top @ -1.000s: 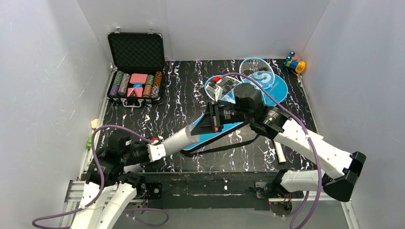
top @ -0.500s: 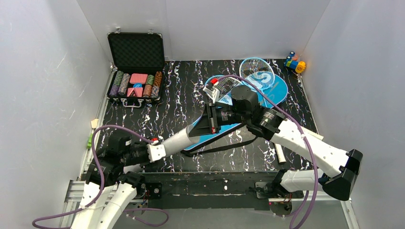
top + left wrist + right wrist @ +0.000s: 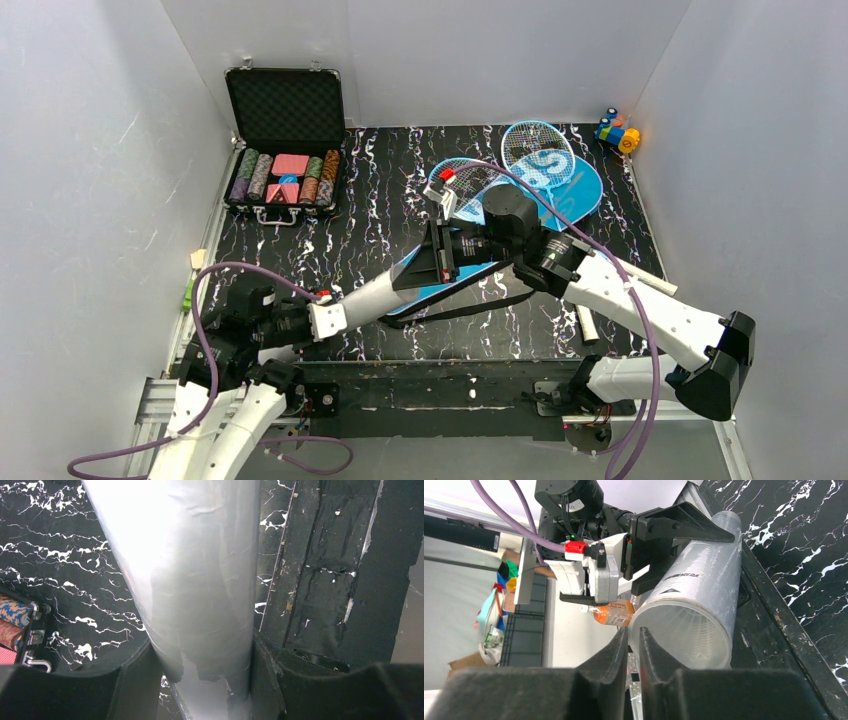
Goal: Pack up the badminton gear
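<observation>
My left gripper (image 3: 345, 303) is shut round the long white tube (image 3: 380, 288) and holds it slanting up over the table; the tube fills the left wrist view (image 3: 190, 580) between the left gripper's own jaws (image 3: 202, 680). My right gripper (image 3: 428, 262) is at the tube's open end (image 3: 694, 605). Its jaws (image 3: 633, 640) are nearly together with the tube's rim between them. White shuttlecock feathers (image 3: 694, 640) show inside the tube. Two blue-framed rackets (image 3: 535, 150) (image 3: 470, 175) lie on the blue bag (image 3: 585, 190). The bag's black strap (image 3: 450, 312) trails forward.
An open black case of poker chips (image 3: 285, 150) stands at the back left. Small coloured toy blocks (image 3: 618, 130) sit in the back right corner. White handle ends (image 3: 645, 280) (image 3: 587, 325) lie right of my right arm. Grey walls enclose the table.
My right gripper has barely moved, still at the tube's open end. My left arm and the tube have stayed about where they were.
</observation>
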Tool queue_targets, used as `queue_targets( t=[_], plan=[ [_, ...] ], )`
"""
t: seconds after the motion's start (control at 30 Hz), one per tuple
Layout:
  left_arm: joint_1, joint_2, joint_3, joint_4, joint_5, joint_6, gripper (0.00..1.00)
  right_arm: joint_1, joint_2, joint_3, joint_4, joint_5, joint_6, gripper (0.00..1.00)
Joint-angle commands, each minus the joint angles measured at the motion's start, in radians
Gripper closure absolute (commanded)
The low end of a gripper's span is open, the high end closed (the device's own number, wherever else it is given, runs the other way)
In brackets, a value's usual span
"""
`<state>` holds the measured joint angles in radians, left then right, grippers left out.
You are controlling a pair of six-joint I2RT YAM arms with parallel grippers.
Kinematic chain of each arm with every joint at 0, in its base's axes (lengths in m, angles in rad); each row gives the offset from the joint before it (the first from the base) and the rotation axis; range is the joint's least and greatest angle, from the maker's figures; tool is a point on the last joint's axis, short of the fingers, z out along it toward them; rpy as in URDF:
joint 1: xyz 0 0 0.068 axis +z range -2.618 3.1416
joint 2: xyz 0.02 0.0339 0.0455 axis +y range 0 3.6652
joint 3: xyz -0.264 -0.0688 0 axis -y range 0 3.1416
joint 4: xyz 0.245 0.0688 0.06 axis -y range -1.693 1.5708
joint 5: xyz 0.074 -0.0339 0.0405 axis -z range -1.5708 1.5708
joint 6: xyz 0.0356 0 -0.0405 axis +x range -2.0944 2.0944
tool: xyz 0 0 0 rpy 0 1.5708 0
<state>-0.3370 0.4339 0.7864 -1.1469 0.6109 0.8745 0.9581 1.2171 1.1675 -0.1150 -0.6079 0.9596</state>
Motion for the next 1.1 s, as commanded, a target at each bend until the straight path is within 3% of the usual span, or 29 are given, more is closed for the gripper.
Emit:
queue_targets(
  t=[0.0, 0.1, 0.27, 0.9, 1.07],
  plan=[
    [-0.004, -0.013, 0.065, 0.064, 0.07, 0.0, 0.86, 0.005, -0.016, -0.041, 0.082, -0.025, 0.024, 0.7],
    [-0.004, -0.01, 0.073, 0.056, 0.073, 0.01, 0.86, 0.005, -0.029, -0.077, 0.163, -0.031, 0.046, 0.55],
    [-0.004, -0.012, 0.075, 0.042, 0.077, 0.021, 0.87, 0.004, -0.044, -0.103, 0.228, -0.036, 0.074, 0.5],
    [-0.004, -0.028, 0.09, 0.015, 0.085, 0.024, 0.89, -0.018, -0.074, -0.143, 0.225, -0.022, 0.086, 0.55],
    [-0.004, -0.023, 0.108, 0.016, 0.099, 0.028, 0.91, -0.018, -0.048, -0.144, 0.238, -0.022, 0.099, 0.61]
  ],
)
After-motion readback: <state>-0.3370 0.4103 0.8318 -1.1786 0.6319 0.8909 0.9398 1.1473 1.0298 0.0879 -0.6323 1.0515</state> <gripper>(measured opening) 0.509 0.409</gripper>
